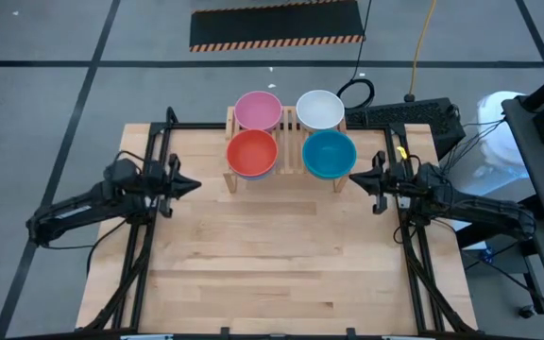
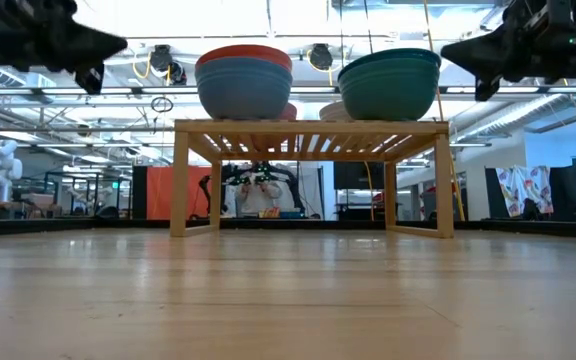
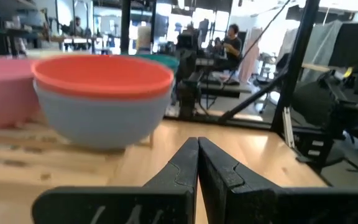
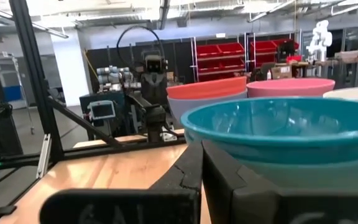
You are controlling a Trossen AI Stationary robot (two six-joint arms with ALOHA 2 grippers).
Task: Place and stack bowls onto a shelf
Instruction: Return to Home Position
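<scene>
Stacks of round plastic bowls [image 1: 251, 153] fill the slatted light-wood shelf [image 2: 313, 127]; my left tool [image 1: 195, 185] and right tool [image 1: 353, 179] flank it, clenched empty, avoiding knocks.

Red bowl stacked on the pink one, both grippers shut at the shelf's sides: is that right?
No. The red bowl sits in a blue bowl; the pink bowl stands alone beside it, as the left wrist view shows. Left gripper and right gripper are shut, at the sides of the shelf.

Red bowl [image 1: 251, 152] tops blue bowl [image 2: 244, 95]; teal bowl [image 1: 329, 154] tops seemingly green bowl [image 2: 388, 98].
</scene>
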